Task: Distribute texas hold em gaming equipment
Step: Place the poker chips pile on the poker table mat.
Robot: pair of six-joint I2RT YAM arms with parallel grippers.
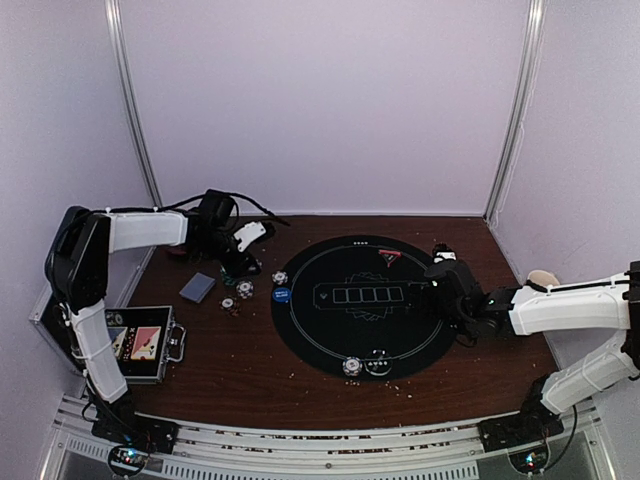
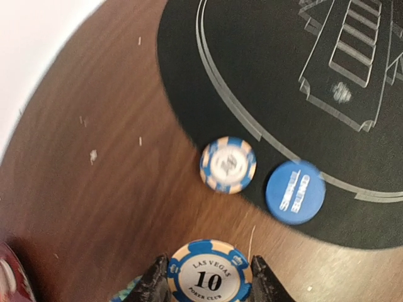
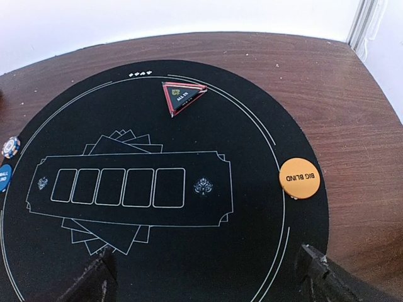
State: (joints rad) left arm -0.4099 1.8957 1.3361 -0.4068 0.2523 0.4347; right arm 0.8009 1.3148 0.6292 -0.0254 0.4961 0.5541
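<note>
so far left you've got the silver case [image 1: 160, 372] lying open at the table [image 1: 240, 370] edge, two card packs [image 1: 133, 343] sitting side by side inside it. The left arm [image 1: 150, 229] goes up from its base, bends, then reaches out to the right, low over the wood. The left gripper [image 2: 209, 284] is pinched down on a blue-and-white "Las Vegas Poker Club 10" chip [image 2: 210, 269], face to the wrist cam; it's off the table. Near that there's a small stack of grey-blue cards [image 1: 198, 287] and a few small stacks of chips [image 1: 238, 296] on bare wood. Next a striped chip [image 2: 228, 165] right at the rim of the round black mat [image 1: 330, 340], with the blue button [image 2: 295, 192] just beside it on the mat. Two more chips [image 1: 365, 365] sit at the mat's near rim. The red triangle ALL IN marker [image 3: 182, 97] is at the far side, and the orange BIG BLIND button [image 3: 299, 178] overlaps the right rim. The right arm [image 1: 565, 305] comes in from the right, stretched low, and the right gripper [image 3: 206, 264] is spread wide over the mat with nothing in it.
</note>
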